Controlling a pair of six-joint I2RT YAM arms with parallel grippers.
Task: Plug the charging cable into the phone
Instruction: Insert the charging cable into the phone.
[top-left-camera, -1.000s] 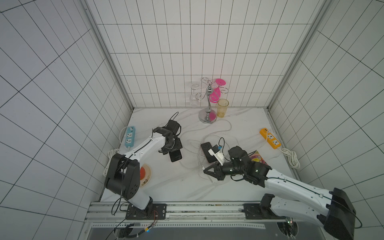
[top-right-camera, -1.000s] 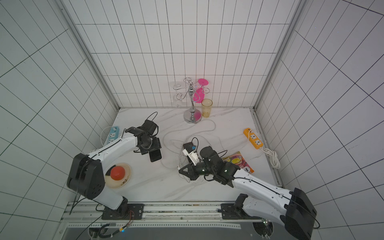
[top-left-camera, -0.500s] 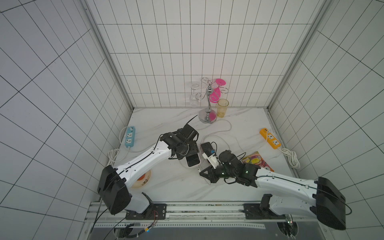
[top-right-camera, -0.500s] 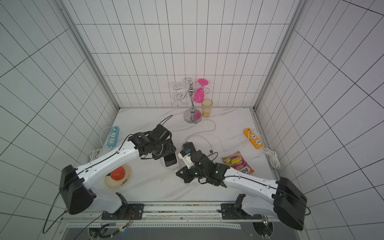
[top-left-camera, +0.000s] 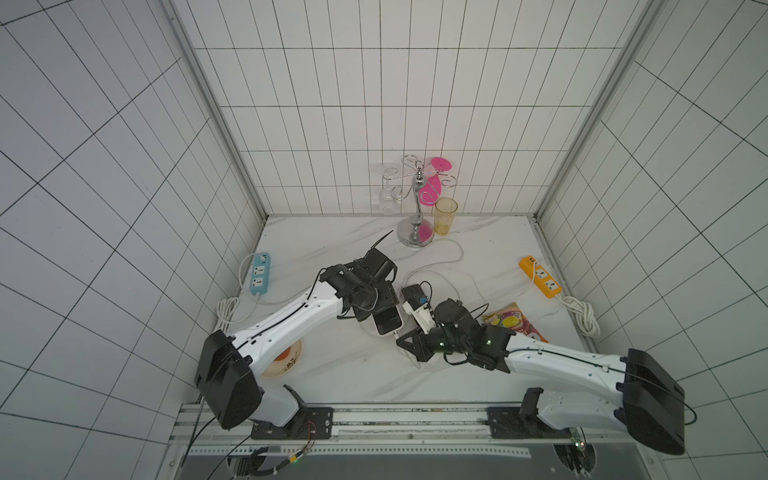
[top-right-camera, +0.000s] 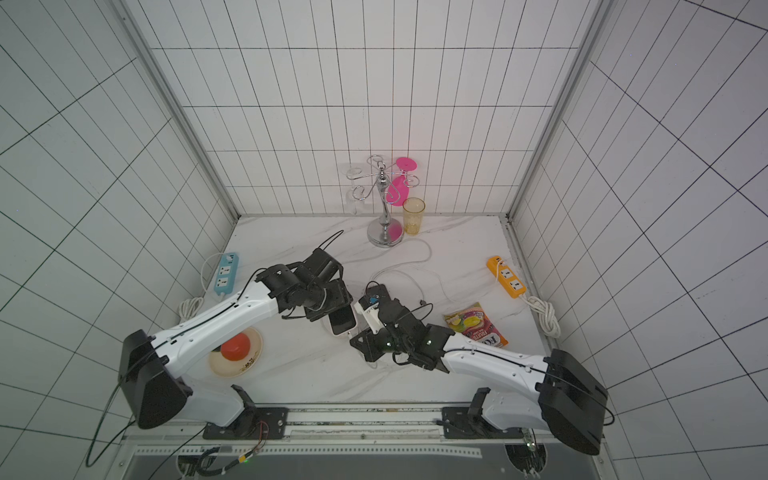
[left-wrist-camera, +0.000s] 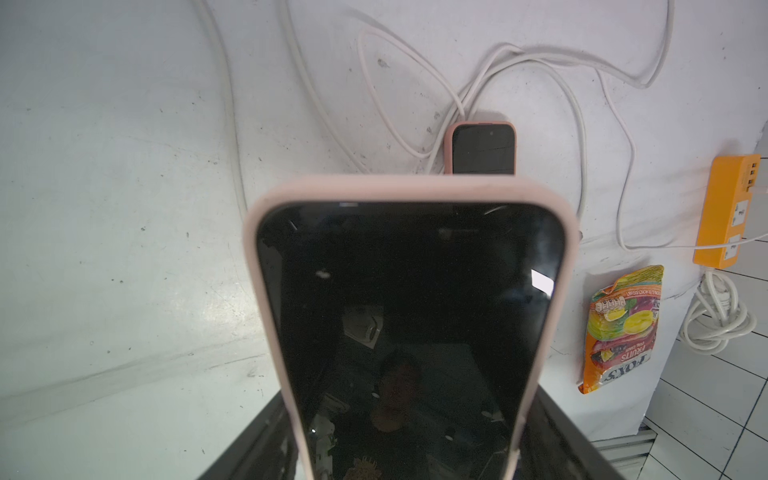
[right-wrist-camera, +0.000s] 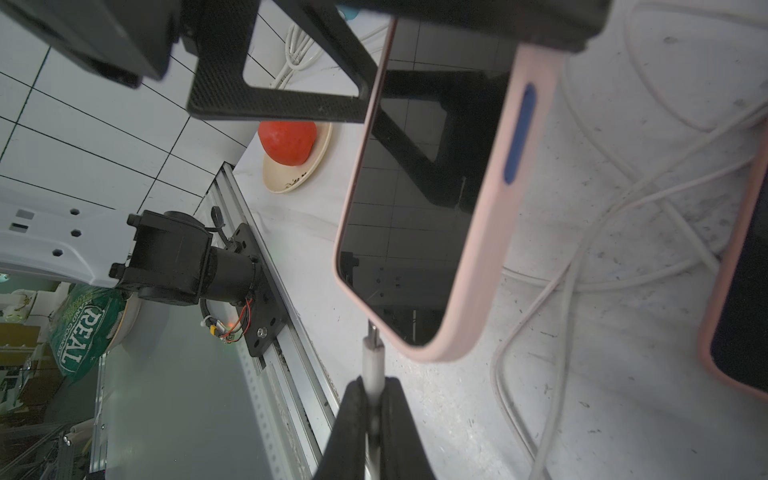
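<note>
Right gripper (right-wrist-camera: 372, 388) clenched on cable plug (right-wrist-camera: 372, 357); tip just beside phone (right-wrist-camera: 415, 208) bottom edge, axis along phone's length. Left gripper (top-left-camera: 377, 306) grasps phone.

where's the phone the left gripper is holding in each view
Top view: held phone, just below picture centre.
Top view: same spot.
Left wrist: large in the lower middle, screen toward camera.
Right wrist: mid-frame, seen slantwise.
Shared landmark: second phone lying flat beside it.
</note>
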